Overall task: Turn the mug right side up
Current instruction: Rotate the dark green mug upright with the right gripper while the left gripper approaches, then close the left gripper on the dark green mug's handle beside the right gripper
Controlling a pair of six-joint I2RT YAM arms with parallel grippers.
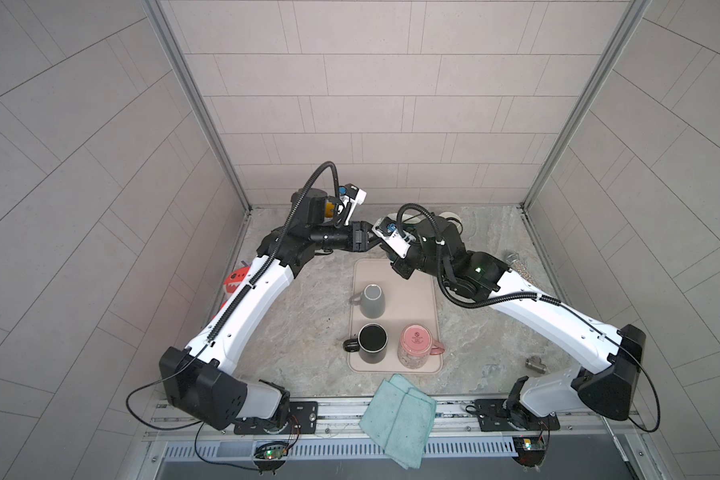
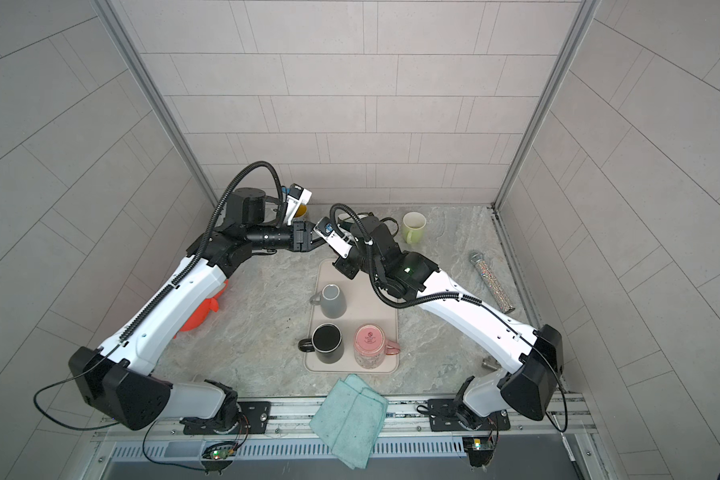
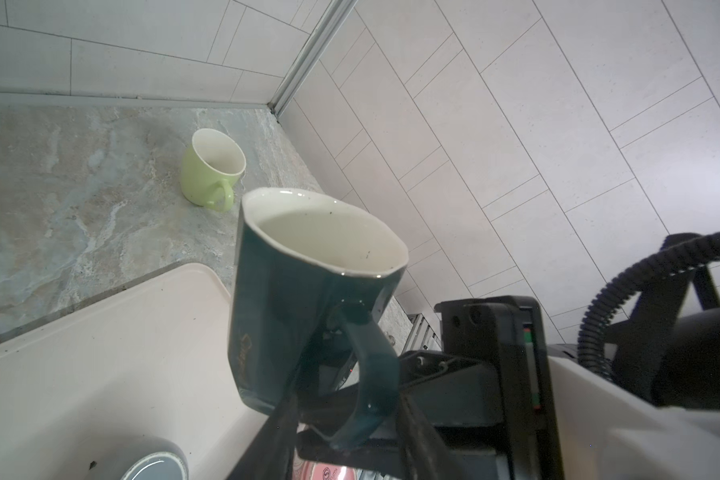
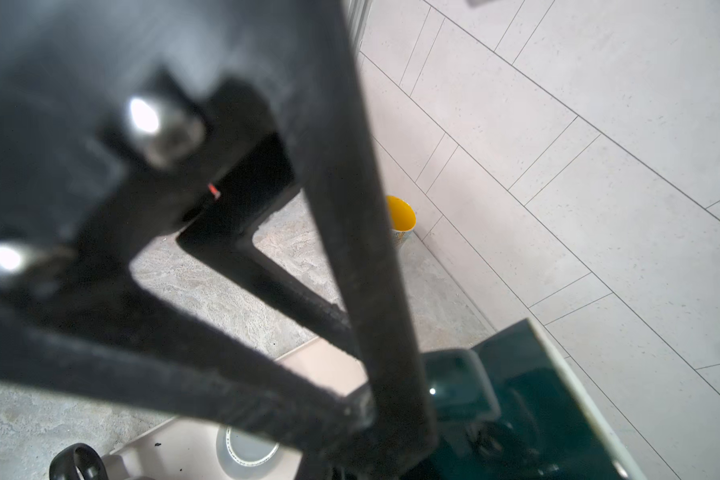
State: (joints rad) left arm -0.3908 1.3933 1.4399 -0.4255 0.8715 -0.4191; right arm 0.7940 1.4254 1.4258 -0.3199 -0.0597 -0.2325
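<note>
The left wrist view shows the dark teal mug (image 3: 308, 282) aloft over the far end of the beige mat (image 3: 100, 353). Its cream mouth faces up and it leans a little. The mug handle (image 3: 375, 374) lies between the two fingers of my left gripper (image 3: 348, 399), which stand apart on either side of it. My right gripper (image 1: 385, 253) comes in from behind the mug and is shut on it. Its body (image 3: 495, 353) shows just past the handle. In both top views the two wrists meet and hide the mug. In the right wrist view the left gripper's fingers (image 4: 371, 291) cross in front of the mug (image 4: 516, 395).
On the mat (image 1: 416, 299) a grey mug (image 1: 372, 300) and a pink mug (image 1: 417, 345) stand bottom up, and a black mug (image 1: 372, 343) stands mouth up. A green mug (image 2: 413, 226) and a yellow cup (image 2: 300, 211) stand by the back wall. A teal cloth (image 1: 398, 419) hangs over the front edge. A glitter tube (image 2: 491, 282) lies at the right.
</note>
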